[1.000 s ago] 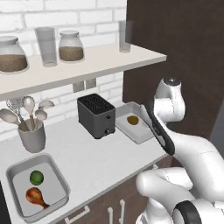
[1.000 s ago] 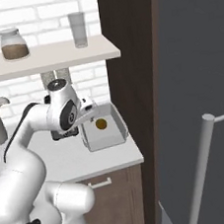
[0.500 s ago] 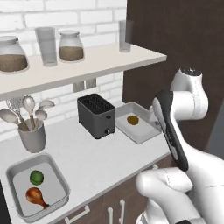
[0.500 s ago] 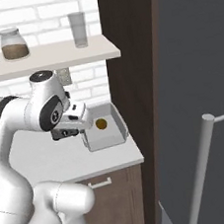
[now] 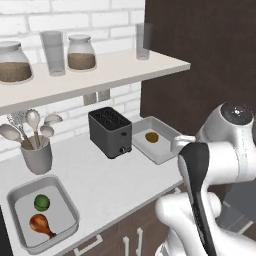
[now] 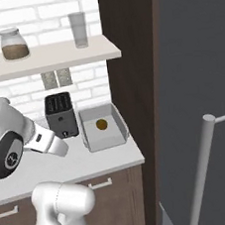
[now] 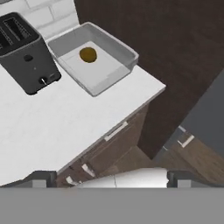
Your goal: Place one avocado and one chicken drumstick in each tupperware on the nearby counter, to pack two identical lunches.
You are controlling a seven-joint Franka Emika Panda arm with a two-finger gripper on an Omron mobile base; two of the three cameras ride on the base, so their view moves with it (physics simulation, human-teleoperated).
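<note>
The hand [image 7: 107, 178] is raised over the front edge of the surface [image 5: 115, 175], its two fingertips [image 7: 40, 178] wide apart with nothing between them. On the off-white surface a black toaster [image 5: 110, 132] stands near the brick wall. Just right of it lies a shallow grey tray [image 5: 167, 147], and in it rests the olive-brown avocado [image 5: 152, 137], alone on the tray floor. Well apart, at the left end of the surface, a second grey tray [image 5: 20, 196] holds the dark green avocado [image 5: 42, 202] and, just in front of it, a reddish-brown chicken drumstick [image 5: 41, 225]. Behind that tray a grey cup of spoons [image 5: 35, 152] stands near the wall. Above, a white shelf [image 5: 100, 72] carries jars and glasses.
</note>
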